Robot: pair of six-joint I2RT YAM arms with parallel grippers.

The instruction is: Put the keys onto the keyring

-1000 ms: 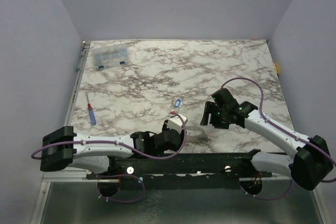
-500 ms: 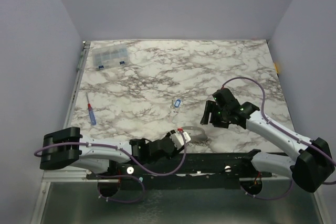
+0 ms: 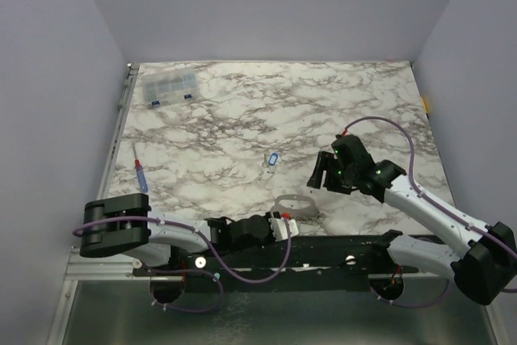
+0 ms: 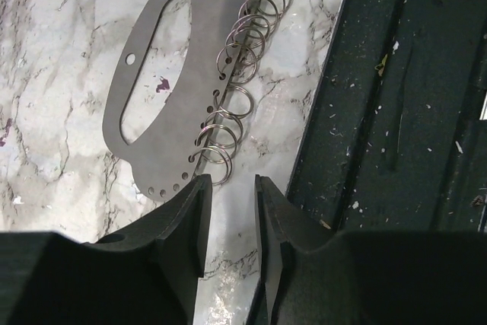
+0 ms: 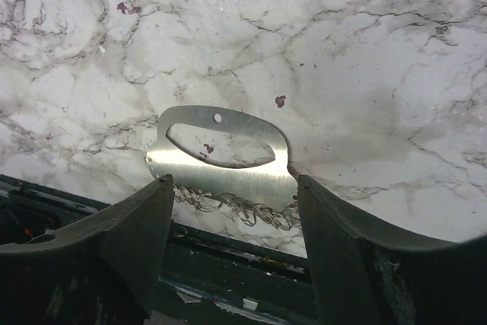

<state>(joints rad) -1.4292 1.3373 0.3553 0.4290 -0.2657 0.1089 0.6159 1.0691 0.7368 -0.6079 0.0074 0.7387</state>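
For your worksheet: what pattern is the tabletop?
Tabletop: white marble with grey veins; best in the top external view.

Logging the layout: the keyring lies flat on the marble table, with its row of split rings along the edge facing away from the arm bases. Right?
No. The keyring lies flat on the marble table, but its split rings run along the edge nearest the arm bases, beside the black rail, as the right wrist view shows.

The left fingers stand narrowly apart, empty; the right fingers spread wide.
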